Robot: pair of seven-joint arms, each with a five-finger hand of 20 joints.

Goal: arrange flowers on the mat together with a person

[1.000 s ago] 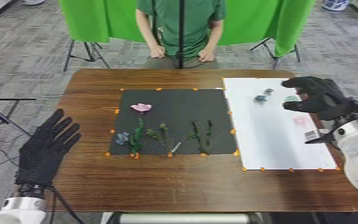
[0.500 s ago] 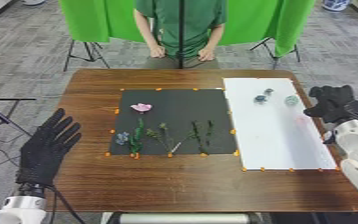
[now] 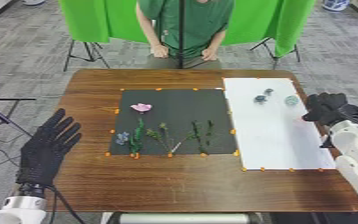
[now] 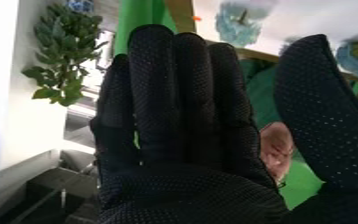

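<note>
- Right hand (image 3: 329,106): positioned at the outer edge of the white mat, near the pale green bloom. Fingers straight and close together, thumb set apart; nothing is held. The posture would suit a pick-up from that side.
- Left hand (image 3: 44,150): over the near left part of the bench (image 3: 184,185), fingers straight and fanned, empty. Presumably parked there to leave the work area free.
- White mat (image 3: 286,145): bears the pale green bloom (image 3: 291,100) and two small blue-grey blooms (image 3: 260,99), all toward the far end. It appears to serve as the supply area.
- Black mat (image 3: 167,112): carries the arrangement. The pink flower (image 3: 141,107) sits above a leafy green stem (image 3: 139,134), evidently to read as one plant; a blue flower (image 3: 122,137) lies low beside it.
- Bare-topped stems (image 3: 196,134) at the right stand without blooms, probably to receive the loose heads.
- Orange tabs (image 3: 233,131) line the mat edges, likely to keep them flat.
- Judgement: next, a bloom wants a light pinch; a careless grip could crush it.
</note>
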